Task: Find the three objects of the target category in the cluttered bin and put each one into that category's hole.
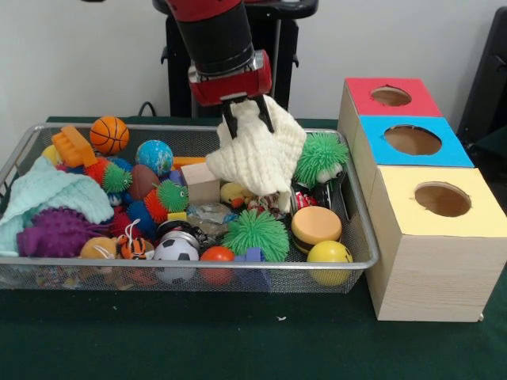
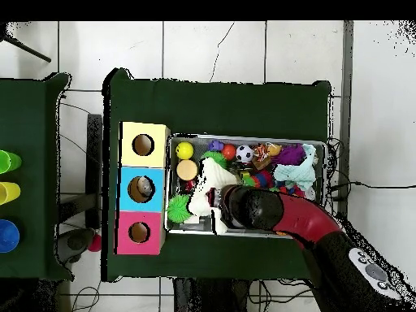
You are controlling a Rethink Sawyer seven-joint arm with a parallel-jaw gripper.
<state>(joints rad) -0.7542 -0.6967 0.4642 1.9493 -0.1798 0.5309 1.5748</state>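
Note:
The silver wire-mesh bin (image 1: 182, 265) is full of toys; it also shows in the overhead view (image 2: 321, 145). My gripper (image 1: 247, 120) hangs over the bin's right half, partly open, with a cream knitted cloth (image 1: 257, 154) that it holds lifted above the clutter. In the overhead view the gripper (image 2: 214, 200) and the cloth (image 2: 211, 174) are near the bin's box-side end. A crumpled silvery lump (image 1: 210, 214) and a shiny round metal item (image 1: 180, 237) lie in the bin's middle front. The blue-topped box's hole (image 1: 412, 140) is to the right of the bin (image 2: 143, 188).
The red-topped box's hole (image 1: 390, 96) and the yellow-topped box's hole (image 1: 442, 199) flank the blue one. Green spiky balls (image 1: 321, 156), a wooden block (image 1: 201, 184), a teal cloth (image 1: 47, 198), a basketball (image 1: 109, 134) and a soccer ball (image 1: 175, 252) crowd the bin.

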